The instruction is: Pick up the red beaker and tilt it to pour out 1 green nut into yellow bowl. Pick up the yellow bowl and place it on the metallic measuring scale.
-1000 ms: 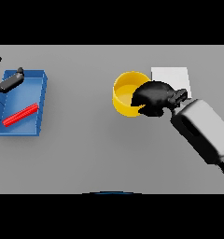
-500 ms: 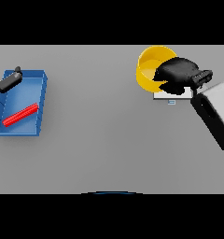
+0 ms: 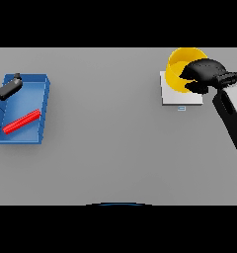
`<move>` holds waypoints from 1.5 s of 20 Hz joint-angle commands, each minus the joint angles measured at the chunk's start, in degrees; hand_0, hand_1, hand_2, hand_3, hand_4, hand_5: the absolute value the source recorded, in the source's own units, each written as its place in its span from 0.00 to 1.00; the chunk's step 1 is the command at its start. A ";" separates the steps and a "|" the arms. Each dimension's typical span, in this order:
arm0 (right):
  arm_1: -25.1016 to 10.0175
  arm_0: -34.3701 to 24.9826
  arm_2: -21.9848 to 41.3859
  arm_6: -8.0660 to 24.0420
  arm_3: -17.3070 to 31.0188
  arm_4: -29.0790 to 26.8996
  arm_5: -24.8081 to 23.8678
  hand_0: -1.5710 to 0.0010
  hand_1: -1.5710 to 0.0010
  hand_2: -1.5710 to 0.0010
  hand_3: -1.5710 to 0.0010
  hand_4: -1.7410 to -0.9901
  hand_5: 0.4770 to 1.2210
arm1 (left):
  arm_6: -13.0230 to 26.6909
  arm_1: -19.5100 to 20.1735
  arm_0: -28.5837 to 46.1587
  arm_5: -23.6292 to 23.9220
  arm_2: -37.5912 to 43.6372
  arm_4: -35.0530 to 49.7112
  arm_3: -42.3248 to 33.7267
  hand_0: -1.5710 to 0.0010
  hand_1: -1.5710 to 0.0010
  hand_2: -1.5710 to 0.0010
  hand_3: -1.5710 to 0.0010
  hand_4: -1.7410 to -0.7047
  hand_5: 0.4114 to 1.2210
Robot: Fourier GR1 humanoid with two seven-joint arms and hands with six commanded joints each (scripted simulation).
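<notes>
Bowl [image 3: 179, 69] sits clamped in my right hand [image 3: 203, 74], tilted over the far edge of the scale [image 3: 179, 96], so next I level and lower it.

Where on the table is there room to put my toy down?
The wide grey table between the blue tray and the white scale is bare. It is crowded at the scale, where the right robot hand holds the yellow bowl, and at the tray, where the left robot hand hangs.

Left hand [image 3: 4, 89] cut by frame edge — yellow bowl [image 3: 178, 69] partly behind right hand [image 3: 204, 74].
</notes>
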 commanded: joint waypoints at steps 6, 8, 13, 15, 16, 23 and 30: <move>2.27 -1.04 0.07 -3.24 9.63 1.43 -5.86 0.00 0.01 0.00 0.09 0.02 1.00 | 0.96 0.52 -0.16 -0.19 -0.31 -0.46 -0.23 1.00 1.00 1.00 1.00 0.91 0.41; 3.27 -2.24 -0.19 -2.35 12.15 1.63 -6.54 0.00 0.03 0.00 0.06 0.02 1.00 | 0.46 0.08 -0.67 -0.23 -0.23 -0.35 -0.28 1.00 1.00 1.00 1.00 0.91 0.40; 4.46 -3.61 -0.37 -3.87 16.64 1.77 -7.86 0.01 0.10 0.00 0.06 0.03 1.00 | 0.58 0.12 -1.45 -0.91 0.08 -0.14 0.68 1.00 1.00 1.00 1.00 0.90 0.40; 5.28 -4.09 -0.68 -3.09 17.63 1.37 -7.17 0.02 0.10 0.00 0.26 0.02 1.00 | 0.71 -0.28 -1.68 -0.81 -0.20 -0.44 0.87 1.00 1.00 1.00 1.00 0.90 0.41; 4.73 -4.18 -0.86 -3.97 18.04 1.12 -6.44 0.02 0.08 0.05 0.35 0.11 1.00 | 0.49 -0.58 -1.42 -0.73 -0.39 -0.41 0.65 1.00 1.00 1.00 1.00 0.90 0.41; 5.37 -5.07 -1.01 -3.91 20.44 0.98 -5.18 0.75 0.77 0.67 0.62 0.44 0.46 | 0.85 -2.04 -2.48 -0.84 -0.98 -1.25 2.84 1.00 1.00 1.00 1.00 0.90 0.40; 5.72 -6.52 0.28 -6.84 23.66 2.52 -5.44 0.95 0.95 0.89 0.75 0.55 0.35 | 0.33 -2.24 -2.70 -1.19 -0.40 -0.56 3.46 1.00 1.00 1.00 1.00 0.89 0.40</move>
